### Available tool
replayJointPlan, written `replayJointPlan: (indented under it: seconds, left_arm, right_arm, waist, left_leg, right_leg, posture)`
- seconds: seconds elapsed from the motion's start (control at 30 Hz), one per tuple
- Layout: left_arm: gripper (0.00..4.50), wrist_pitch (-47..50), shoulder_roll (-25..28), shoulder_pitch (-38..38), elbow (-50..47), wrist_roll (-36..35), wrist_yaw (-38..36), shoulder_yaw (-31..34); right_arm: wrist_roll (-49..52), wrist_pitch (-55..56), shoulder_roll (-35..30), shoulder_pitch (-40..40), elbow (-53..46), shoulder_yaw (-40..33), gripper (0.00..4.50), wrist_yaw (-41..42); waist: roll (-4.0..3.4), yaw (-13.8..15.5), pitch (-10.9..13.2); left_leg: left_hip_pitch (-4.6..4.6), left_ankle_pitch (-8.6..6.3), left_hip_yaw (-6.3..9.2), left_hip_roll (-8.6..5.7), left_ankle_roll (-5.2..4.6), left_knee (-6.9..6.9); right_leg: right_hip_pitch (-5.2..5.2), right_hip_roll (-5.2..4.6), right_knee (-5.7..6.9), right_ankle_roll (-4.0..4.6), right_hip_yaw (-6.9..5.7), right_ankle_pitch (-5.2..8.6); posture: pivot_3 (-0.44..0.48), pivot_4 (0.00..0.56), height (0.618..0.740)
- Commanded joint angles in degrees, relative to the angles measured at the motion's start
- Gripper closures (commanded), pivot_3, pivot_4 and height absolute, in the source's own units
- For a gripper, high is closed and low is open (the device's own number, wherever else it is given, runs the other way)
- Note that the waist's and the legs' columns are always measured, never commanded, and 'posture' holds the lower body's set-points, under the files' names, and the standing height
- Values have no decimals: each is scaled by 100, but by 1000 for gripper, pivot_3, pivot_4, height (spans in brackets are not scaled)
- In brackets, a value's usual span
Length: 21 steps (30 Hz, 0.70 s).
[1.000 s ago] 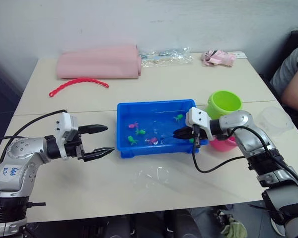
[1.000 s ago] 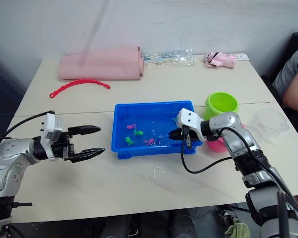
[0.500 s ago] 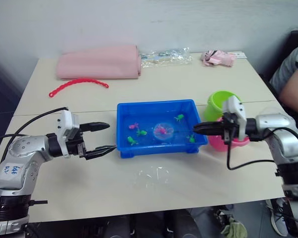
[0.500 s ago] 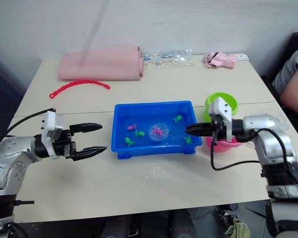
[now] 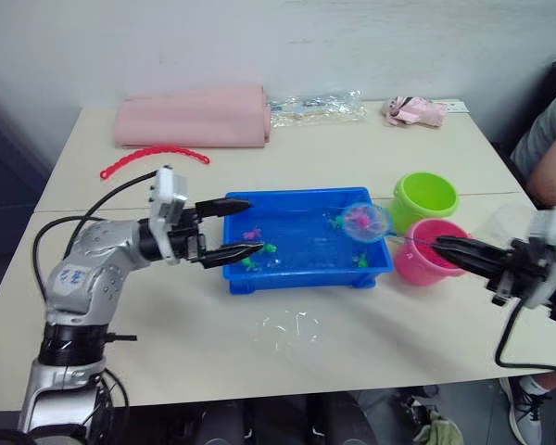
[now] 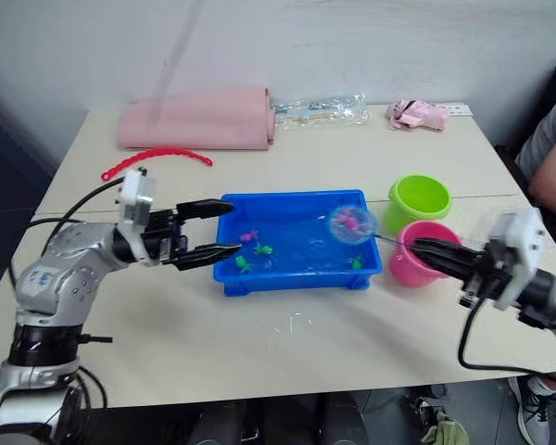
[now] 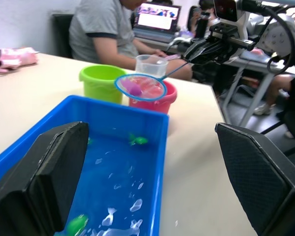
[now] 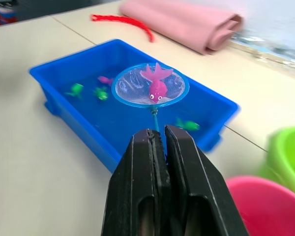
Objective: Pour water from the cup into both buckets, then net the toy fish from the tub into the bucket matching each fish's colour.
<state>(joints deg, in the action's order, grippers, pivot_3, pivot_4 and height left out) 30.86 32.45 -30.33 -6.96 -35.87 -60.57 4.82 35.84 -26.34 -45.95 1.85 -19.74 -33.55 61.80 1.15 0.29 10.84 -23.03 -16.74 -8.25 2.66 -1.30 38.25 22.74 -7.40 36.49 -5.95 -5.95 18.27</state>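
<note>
The blue tub (image 5: 232, 275) sits mid-table holding water and small green fish (image 5: 267, 248) and a pink fish (image 5: 253, 233). My right gripper (image 5: 440, 245) is shut on the thin handle of the net (image 5: 364, 220). The net hangs above the tub's right end, beside the buckets, with a pink fish (image 8: 157, 88) in its mesh. The lime green bucket (image 5: 424, 197) and the pink bucket (image 5: 430, 252) stand right of the tub. Right of them is the clear cup (image 7: 151, 64). My left gripper (image 5: 253, 226) is open, its fingers reaching over the tub's left end.
A folded pink cloth (image 5: 195, 116), a red chain (image 5: 153, 153), a clear plastic bag (image 5: 315, 107) and a small pink item (image 5: 412, 111) lie along the far side. A person (image 5: 551, 148) sits at the right. Spilled water (image 5: 292, 324) glistens in front of the tub.
My right gripper has drawn back to the right, lifting the net with a pink fish out of the water toward the buckets. My left gripper has moved right, over the tub's left end.
</note>
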Motion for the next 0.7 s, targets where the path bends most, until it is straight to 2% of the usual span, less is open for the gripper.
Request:
replayJointPlan:
  seconds: [0.03,0.2,0.5,0.7]
  left_arm:
    - [23,18,-160,-325,172,-52,-86,-210]
    - [23,-67,-332,-532,413,19,-167,-381]
    - [23,-195,-364,-540,592,120,-301,-515]
    - [23,-154,-360,-487,493,108,-259,-504]
  right_arm:
    - [190,77,37,487,-361,-913,4500,-204]
    - [-232,631,143,1194,-257,-1418,4500,-251]
    - [-2569,3671,7,1384,980,-1074,4500,-908]
    - [-3352,5282,-264,1433,1730,-866,4500,-1192]
  waist:
    - [0,11,0]
    - [0,36,0]
    - [0,20,0]
    - [0,-29,0]
  left_leg:
    - [1,0,0,-1,0,0]
    - [10,1,-3,-2,-1,-2]
    - [28,1,-8,-2,0,-5]
    - [30,2,-10,-3,1,-6]
  right_leg:
    - [0,0,0,0,0,0]
    - [-6,3,-3,0,4,0]
    - [-18,5,-4,-2,11,-1]
    - [-19,4,-6,-2,13,-1]
  posture:
    - [0,150,740]
    - [0,150,740]
    - [0,150,740]
    - [0,150,740]
